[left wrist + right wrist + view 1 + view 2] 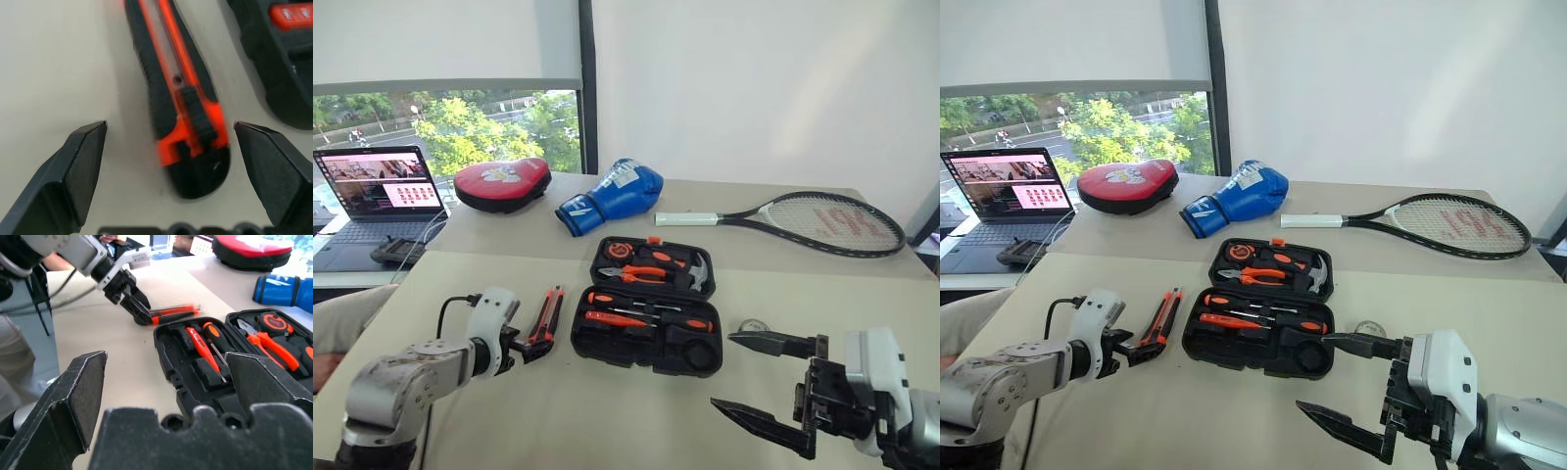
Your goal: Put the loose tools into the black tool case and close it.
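The black tool case [579, 338] lies open in the middle of the table. Two orange-handled screwdrivers [625, 318] lie in its near half, with pliers [641, 275] and a hammer [697, 269] in the far half. Left of the case, a black-and-orange utility knife [547, 315] lies on the table. My left gripper [530, 345] is open at the knife's near end. The knife's end [193, 147] sits between the spread fingers [83, 166], apart from both. My right gripper [756, 377] hovers open, with nothing in it, near the case's front right corner.
At the back lie a red oval pad [502, 183], a blue boxing glove [612, 196] and a tennis racket [822, 223]. An open laptop [377, 196] stands at the far left. A small round thing [754, 325] lies right of the case. A person's sleeve [342, 318] shows at the left edge.
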{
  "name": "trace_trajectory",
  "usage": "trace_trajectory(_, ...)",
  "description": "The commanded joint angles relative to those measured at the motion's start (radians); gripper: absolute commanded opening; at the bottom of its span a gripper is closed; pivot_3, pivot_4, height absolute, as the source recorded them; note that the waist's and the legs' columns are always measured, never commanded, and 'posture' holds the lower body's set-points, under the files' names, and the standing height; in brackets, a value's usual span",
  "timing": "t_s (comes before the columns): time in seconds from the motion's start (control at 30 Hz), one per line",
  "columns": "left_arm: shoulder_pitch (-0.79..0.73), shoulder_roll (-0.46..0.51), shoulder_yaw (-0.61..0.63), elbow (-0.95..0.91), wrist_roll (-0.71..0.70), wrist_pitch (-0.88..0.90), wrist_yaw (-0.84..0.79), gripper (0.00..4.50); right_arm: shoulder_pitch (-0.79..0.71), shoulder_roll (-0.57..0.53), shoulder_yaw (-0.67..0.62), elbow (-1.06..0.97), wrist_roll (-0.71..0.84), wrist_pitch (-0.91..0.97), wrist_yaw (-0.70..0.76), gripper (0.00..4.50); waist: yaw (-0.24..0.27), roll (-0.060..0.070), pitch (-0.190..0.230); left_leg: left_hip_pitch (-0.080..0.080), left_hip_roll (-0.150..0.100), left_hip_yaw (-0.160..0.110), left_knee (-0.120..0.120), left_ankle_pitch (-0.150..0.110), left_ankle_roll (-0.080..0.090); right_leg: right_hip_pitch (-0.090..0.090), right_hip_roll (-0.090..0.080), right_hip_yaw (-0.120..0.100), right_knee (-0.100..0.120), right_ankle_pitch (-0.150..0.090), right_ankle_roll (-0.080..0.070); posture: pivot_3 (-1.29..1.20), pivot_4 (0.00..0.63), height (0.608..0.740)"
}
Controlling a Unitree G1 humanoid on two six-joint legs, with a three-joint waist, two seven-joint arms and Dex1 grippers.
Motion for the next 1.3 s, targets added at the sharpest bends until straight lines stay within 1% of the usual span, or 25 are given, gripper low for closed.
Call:
trace_trajectory(0.03, -0.044, -0.058, 0.008, 0.011, -0.008, 0.052, 0.033, 4.46, -0.011, -0.004, -0.006, -0.039, 0.010, 0.000, -0.024, 4.50, -0.001, 0.000, 0.000, 0.000, 0.000, 0.000, 0.000, 0.000, 0.000, 0.000, 0.000, 0.000, 0.000, 0.000, -0.001, 0.00, 0.150, 0.740)
trace_trajectory(0.13, -0.055, -0.075, -0.037, 0.040, 0.042, 0.034, 0.072, 4.46, -0.004, -0.012, -0.027, -0.038, 0.005, -0.001, -0.018, 4.50, -0.002, 0.000, 0.000, 0.000, 0.000, 0.000, 0.000, 0.001, 0.002, 0.000, 0.002, 0.000, 0.000, 0.001, -0.001, 0.00, 0.150, 0.740)
trace_trajectory(0.17, -0.052, -0.078, -0.055, 0.054, 0.063, 0.014, 0.083, 4.21, -0.003, -0.016, -0.034, -0.036, 0.005, 0.000, -0.016, 4.50, -0.001, 0.000, 0.000, 0.001, 0.000, 0.000, 0.000, 0.003, 0.006, 0.001, 0.002, 0.000, 0.000, 0.001, -0.001, 0.00, 0.150, 0.740)
trace_trajectory(0.2, -0.041, -0.075, -0.077, 0.061, 0.076, -0.006, 0.083, 3.95, -0.001, -0.019, -0.039, -0.036, 0.005, 0.001, -0.014, 4.50, -0.001, 0.001, 0.000, 0.001, 0.000, 0.000, 0.000, 0.003, 0.006, 0.001, 0.002, 0.000, 0.000, 0.001, -0.001, 0.00, 0.150, 0.740)
trace_trajectory(0.23, -0.031, -0.078, -0.084, 0.061, 0.084, -0.022, 0.085, 3.76, 0.000, -0.023, -0.043, -0.036, 0.007, 0.003, -0.012, 4.50, -0.001, 0.002, -0.001, 0.002, 0.000, 0.000, 0.000, 0.002, 0.006, 0.001, 0.002, 0.000, 0.000, 0.000, -0.001, 0.00, 0.150, 0.740)
trace_trajectory(0.27, -0.022, -0.085, -0.080, 0.058, 0.088, -0.041, 0.086, 3.48, 0.000, -0.026, -0.047, -0.038, 0.012, 0.004, -0.012, 4.50, -0.001, 0.003, -0.002, 0.002, 0.000, 0.000, 0.000, 0.002, 0.006, 0.002, 0.002, 0.000, 0.000, 0.000, -0.001, 0.00, 0.150, 0.740)
trace_trajectory(0.33, -0.005, -0.087, -0.067, 0.051, 0.095, -0.080, 0.081, 2.54, -0.001, -0.031, -0.054, -0.039, 0.023, 0.006, -0.016, 4.50, 0.000, 0.003, -0.002, 0.002, 0.001, 0.000, 0.000, 0.002, 0.007, 0.002, -0.001, 0.000, 0.000, -0.001, -0.004, 0.00, 0.150, 0.740)
trace_trajectory(0.37, 0.004, -0.083, -0.061, 0.051, 0.098, -0.097, 0.075, 2.34, -0.002, -0.033, -0.055, -0.038, 0.026, 0.007, -0.017, 4.50, 0.000, 0.003, -0.002, 0.002, 0.001, 0.000, 0.000, 0.002, 0.007, 0.002, -0.001, 0.000, 0.000, -0.002, -0.006, 0.00, 0.150, 0.740)
trace_trajectory(0.4, 0.011, -0.082, -0.054, 0.051, 0.098, -0.121, 0.065, 1.99, -0.002, -0.034, -0.056, -0.037, 0.026, 0.007, -0.016, 4.50, 0.000, 0.003, -0.002, 0.002, 0.001, 0.000, 0.000, 0.002, 0.007, 0.001, -0.001, 0.000, 0.000, -0.002, -0.006, 0.00, 0.150, 0.740)
trace_trajectory(0.43, 0.014, -0.089, -0.032, 0.048, 0.084, -0.166, 0.042, 1.75, -0.002, -0.033, -0.056, -0.033, 0.023, 0.006, -0.015, 4.50, -0.001, 0.003, -0.002, 0.002, 0.001, 0.000, 0.000, 0.001, 0.007, 0.001, -0.001, 0.000, 0.000, -0.002, -0.006, 0.00, 0.150, 0.740)
trace_trajectory(0.5, 0.000, -0.113, 0.018, 0.031, 0.026, -0.286, -0.040, 1.74, -0.004, -0.032, -0.055, -0.026, 0.021, 0.005, -0.016, 4.50, -0.001, 0.003, -0.002, 0.002, 0.001, 0.000, 0.000, 0.001, 0.007, 0.001, -0.002, 0.000, 0.000, -0.002, -0.006, 0.00, 0.150, 0.740)
trace_trajectory(0.53, -0.009, -0.105, 0.024, 0.024, 0.006, -0.325, -0.086, 1.74, -0.008, -0.033, -0.054, -0.022, 0.023, 0.005, -0.018, 4.50, 0.000, 0.002, -0.001, 0.001, 0.001, 0.000, 0.000, 0.001, 0.007, 0.000, -0.002, 0.000, 0.000, -0.002, -0.006, 0.00, 0.150, 0.740)
trace_trajectory(0.6, -0.056, -0.050, 0.020, 0.030, -0.061, -0.346, -0.222, 1.74, -0.013, -0.032, -0.051, -0.019, 0.021, 0.005, -0.020, 4.50, 0.000, -0.001, 0.000, -0.003, 0.002, 0.000, 0.000, 0.002, 0.006, -0.002, -0.002, -0.001, 0.000, -0.002, -0.008, 0.00, 0.150, 0.740)
trace_trajectory(0.63, -0.092, 0.018, -0.022, 0.042, -0.090, -0.364, -0.355, 1.74, -0.007, -0.027, -0.054, -0.020, 0.019, 0.004, -0.020, 4.50, -0.001, -0.002, 0.001, -0.003, 0.002, 0.000, 0.000, 0.002, 0.006, -0.003, -0.001, -0.001, 0.000, -0.002, -0.008, 0.00, 0.150, 0.740)
trace_trajectory(0.7, -0.151, 0.141, -0.142, 0.094, -0.047, -0.489, -0.584, 1.74, -0.002, -0.023, -0.055, -0.022, 0.014, 0.004, -0.025, 4.50, -0.002, -0.004, 0.003, -0.005, 0.002, 0.000, 0.001, 0.003, 0.005, -0.005, 0.000, -0.001, 0.000, -0.002, -0.008, 0.00, 0.150, 0.740)
trace_trajectory(0.73, -0.193, 0.183, -0.215, 0.141, -0.009, -0.551, -0.675, 1.74, 0.000, -0.023, -0.058, -0.024, 0.016, 0.005, -0.028, 4.50, -0.003, -0.003, 0.003, -0.006, 0.002, 0.000, 0.000, 0.005, 0.002, -0.005, 0.002, -0.002, -0.001, -0.003, -0.011, 0.00, 0.150, 0.740)
trace_trajectory(0.77, -0.221, 0.205, -0.260, 0.177, 0.016, -0.594, -0.727, 1.74, 0.001, -0.023, -0.060, -0.026, 0.018, 0.006, -0.030, 4.50, -0.003, 0.000, 0.003, -0.005, 0.001, 0.001, 0.000, 0.006, 0.000, -0.005, 0.004, -0.002, 0.000, -0.003, -0.012, 0.00, 0.150, 0.740)
trace_trajectory(0.8, -0.267, 0.220, -0.325, 0.237, 0.068, -0.662, -0.784, 1.74, 0.004, -0.023, -0.064, -0.029, 0.020, 0.007, -0.033, 4.50, -0.003, 0.003, 0.002, -0.004, 0.000, 0.002, 0.000, 0.006, 0.002, -0.003, 0.004, -0.002, -0.001, -0.004, -0.012, 0.00, 0.150, 0.740)
trace_trajectory(0.83, -0.325, 0.217, -0.399, 0.313, 0.139, -0.784, -0.858, 1.74, 0.011, -0.022, -0.073, -0.034, 0.022, 0.008, -0.036, 4.50, -0.004, 0.005, 0.002, -0.003, -0.001, 0.003, 0.000, 0.005, 0.003, -0.002, 0.004, -0.002, -0.001, -0.004, -0.012, 0.00, 0.150, 0.740)
trace_trajectory(0.9, -0.439, 0.178, -0.514, 0.455, 0.221, -0.905, -0.969, 1.74, 0.035, -0.016, -0.101, -0.048, 0.024, 0.010, -0.039, 4.50, 0.000, 0.005, 0.003, -0.002, -0.001, 0.006, 0.000, 0.003, 0.009, -0.002, 0.004, -0.002, -0.002, -0.004, -0.012, 0.00, 0.150, 0.740)
trace_trajectory(0.93, -0.472, 0.163, -0.560, 0.515, 0.256, -0.973, -1.026, 1.74, 0.053, -0.011, -0.120, -0.059, 0.024, 0.012, -0.041, 4.50, 0.001, 0.004, 0.003, -0.003, -0.002, 0.006, 0.000, 0.001, 0.014, -0.002, 0.004, -0.003, -0.003, -0.004, -0.012, 0.00, 0.150, 0.740)
trace_trajectory(1.0, -0.514, 0.132, -0.617, 0.624, 0.318, -1.082, -1.079, 1.74, 0.089, -0.002, -0.154, -0.076, 0.032, 0.010, -0.045, 4.50, -0.001, 0.004, 0.004, -0.005, -0.002, 0.007, 0.002, 0.000, 0.017, -0.002, 0.005, -0.005, -0.004, -0.004, -0.011, 0.00, 0.150, 0.740)
trace_trajectory(1.1, -0.548, 0.095, -0.659, 0.754, 0.390, -1.251, -1.130, 1.74, 0.128, -0.004, -0.169, -0.079, 0.035, -0.010, -0.052, 4.50, -0.014, 0.003, 0.004, -0.006, -0.002, 0.008, 0.002, -0.002, 0.020, -0.003, 0.004, -0.003, -0.006, 0.000, -0.005, 0.00, 0.150, 0.740)
trace_trajectory(1.2, -0.563, 0.068, -0.681, 0.813, 0.425, -1.340, -1.186, 1.74, 0.153, -0.011, -0.163, -0.079, 0.034, -0.036, -0.066, 4.50, -0.017, 0.003, 0.004, -0.007, -0.001, 0.008, 0.002, -0.002, 0.021, -0.004, 0.004, -0.002, -0.008, 0.003, -0.001, 0.00, 0.150, 0.740)
trace_trajectory(1.3, -0.571, 0.048, -0.694, 0.854, 0.473, -1.392, -1.186, 1.74, 0.179, -0.020, -0.156, -0.079, 0.035, -0.067, -0.082, 4.50, -0.012, 0.003, 0.004, -0.008, -0.001, 0.008, 0.003, -0.003, 0.021, -0.004, 0.004, -0.003, -0.009, 0.003, 0.001, 0.00, 0.150, 0.740)
